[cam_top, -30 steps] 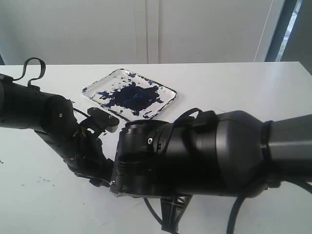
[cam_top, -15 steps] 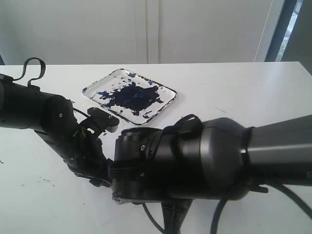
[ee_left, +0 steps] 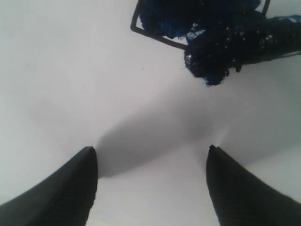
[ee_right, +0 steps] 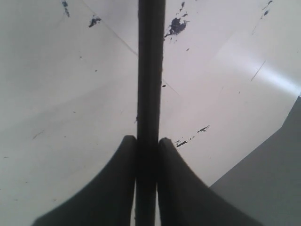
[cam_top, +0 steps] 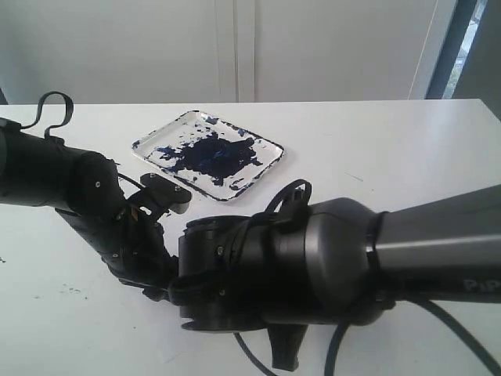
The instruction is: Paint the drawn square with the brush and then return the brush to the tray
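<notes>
painting looks to be under way: the right gripper [ee_right: 148, 141] is clamped narrow on the long thin black brush [ee_right: 150, 70], whose paint-loaded tip lies at one edge of the thin black-outlined drawn square [ee_left: 162, 21] on the white tabletop [cam_top: 391, 149]. the visible corner of that square is blotched dark blue; how much of the rest is filled i cannot tell, since the arms hide it in the exterior view. the left gripper [ee_left: 150, 150] hovers shut and empty near the square. left to do, by my reckoning: cover any bare patches, then carry the brush to the shallow clear tray [cam_top: 274, 146] smeared with dark blue paint, farther back on the tabletop.
</notes>
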